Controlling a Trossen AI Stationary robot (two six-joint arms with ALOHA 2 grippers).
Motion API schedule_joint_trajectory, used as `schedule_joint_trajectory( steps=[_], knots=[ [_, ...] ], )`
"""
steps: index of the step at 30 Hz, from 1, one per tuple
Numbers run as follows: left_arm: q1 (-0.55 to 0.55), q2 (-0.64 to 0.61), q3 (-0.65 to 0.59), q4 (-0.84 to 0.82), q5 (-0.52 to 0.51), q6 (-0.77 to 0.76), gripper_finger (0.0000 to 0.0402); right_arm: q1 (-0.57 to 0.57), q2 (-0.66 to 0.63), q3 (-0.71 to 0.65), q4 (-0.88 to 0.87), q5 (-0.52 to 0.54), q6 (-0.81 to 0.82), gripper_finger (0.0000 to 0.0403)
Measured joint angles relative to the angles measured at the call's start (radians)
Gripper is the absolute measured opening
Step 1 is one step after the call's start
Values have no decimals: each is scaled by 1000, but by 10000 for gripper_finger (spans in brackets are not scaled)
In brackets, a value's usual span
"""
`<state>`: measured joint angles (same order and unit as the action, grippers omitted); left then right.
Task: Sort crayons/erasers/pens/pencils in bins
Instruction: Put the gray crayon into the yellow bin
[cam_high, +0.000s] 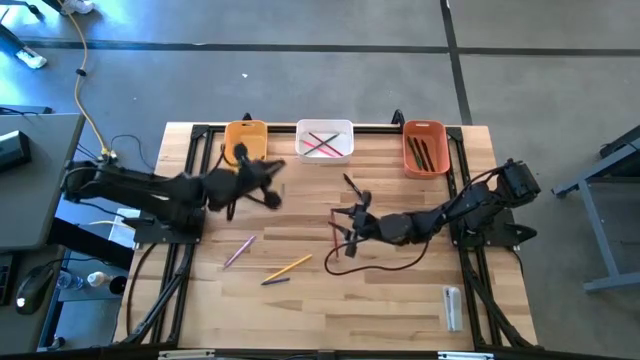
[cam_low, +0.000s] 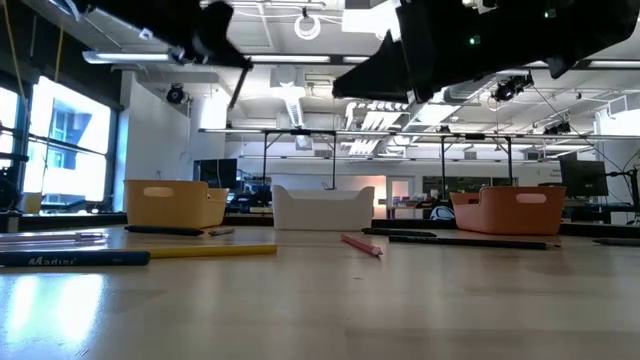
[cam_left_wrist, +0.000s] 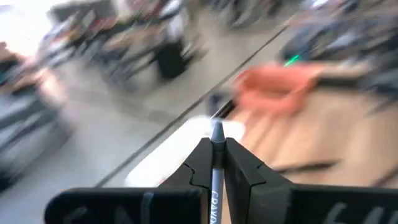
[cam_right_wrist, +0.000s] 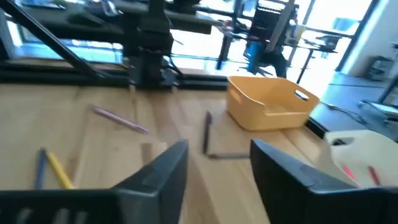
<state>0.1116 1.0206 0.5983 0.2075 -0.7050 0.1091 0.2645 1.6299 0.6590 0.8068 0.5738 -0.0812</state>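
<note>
My left gripper (cam_left_wrist: 216, 163) pinches a dark grey stick, maybe a crayon (cam_left_wrist: 216, 180), tight between its fingers. It is up in the air near the yellow bin (cam_high: 246, 139). My right gripper (cam_right_wrist: 214, 168) has its fingers partly open and holds nothing. It hangs over the middle of the table (cam_high: 380, 300).

Some sorting is done. The white bin (cam_high: 325, 140) has pink and red pencils and a dark one in it. The orange bin (cam_high: 424, 147) has dark pens in it. I cannot see inside the yellow bin well.

There is more to do. A pink pencil (cam_high: 238, 251) lies on the table, well apart from the bins. Near it lie a yellow pencil (cam_high: 288, 266) and a small blue stick (cam_high: 275, 281). A red stick (cam_high: 333, 232) and a dark pen (cam_high: 350, 184) lie by my right gripper. A whitish thing, maybe an eraser (cam_high: 452, 305), lies near the front right corner.

I think I am about halfway, and my stick should go in a bin next.
</note>
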Motion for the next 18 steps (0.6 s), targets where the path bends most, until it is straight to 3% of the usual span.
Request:
schedule_joint_trajectory(
  steps=[4, 8, 13, 18],
  knots=[
    [189, -9, 0, -161, 23, -92, 3, -9, 0, 0, -21, 1, -6, 75],
    [390, 39, 0, -195, 110, -119, 3, -10, 0, 0, -31, -1, -12, 10],
    [588, 131, 0, -195, 227, -132, 3, -9, 0, 0, -45, -5, -10, 22],
    [698, 232, 0, -196, 292, -118, 3, -9, 0, 0, -50, -5, -10, 15]
  ],
)
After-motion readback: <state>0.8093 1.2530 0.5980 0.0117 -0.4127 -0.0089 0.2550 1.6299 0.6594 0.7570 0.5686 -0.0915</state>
